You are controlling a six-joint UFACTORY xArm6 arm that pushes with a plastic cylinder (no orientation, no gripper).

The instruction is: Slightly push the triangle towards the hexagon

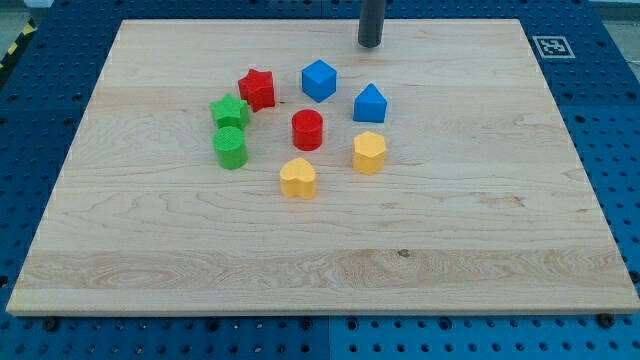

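My tip [370, 44] stands near the view's top, above and right of the block cluster, touching no block. A blue triangle-like block [369, 103] lies below it, and a yellow hexagon [369, 152] lies directly below that block. A blue cube-like block [319, 80] sits left of the tip's line. A red cylinder [307, 130] is in the middle of the cluster. A red star [257, 89], a green star [229, 111] and a green cylinder [230, 147] sit at the left. A yellow heart [298, 178] lies lowest.
The blocks rest on a light wooden board [480, 240] set on a blue pegboard table [610, 110]. A black-and-white marker tag [552, 45] is at the board's top right corner.
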